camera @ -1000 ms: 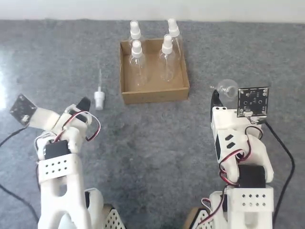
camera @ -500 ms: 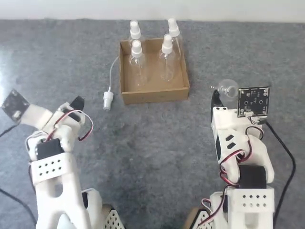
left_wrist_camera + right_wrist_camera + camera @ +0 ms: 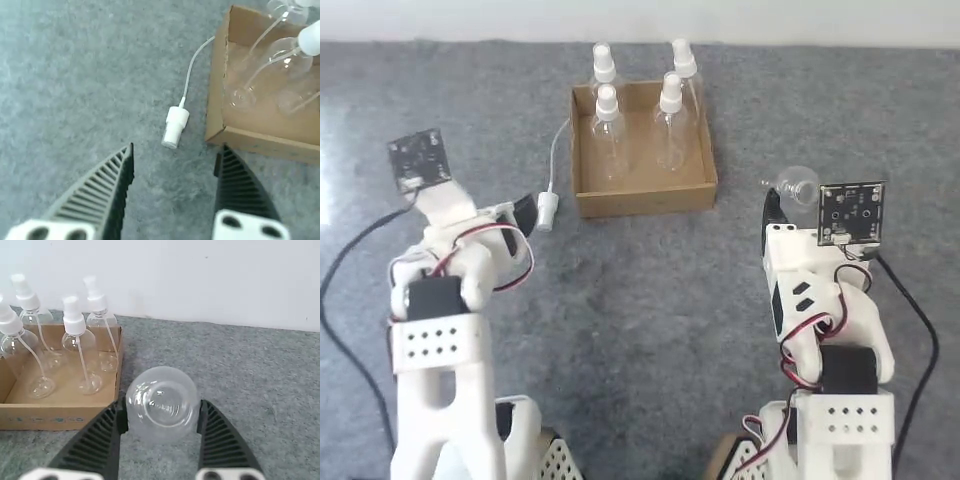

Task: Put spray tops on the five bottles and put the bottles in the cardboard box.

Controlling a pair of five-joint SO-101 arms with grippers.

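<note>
High view first: over the last second the loose spray top (image 3: 548, 210) has slid right across the counter (image 3: 650, 300). It now lies on its side just beside the near left corner of the cardboard box (image 3: 645, 197), and its thin tube curves away to the far side along the box's left wall. The left arm drew back and has since swung round to face it, so the left claw (image 3: 176, 150) now sits just left of the top. In the left wrist view its jaws stand wide apart with the top lying a little beyond their tips, not yet between them. The right arm has not moved. The right claw (image 3: 161, 411) is clamped on the fifth bottle (image 3: 161, 399), held off the counter to the right of the box, and I see no top on it. 4 capped bottles (image 3: 608, 130) appear to stand inside the box. To my eye the first try only knocked the top aside, so the pickup has to be lined up afresh. The top now lies close to the cardboard, which leaves little room for a finger on that side.
</note>
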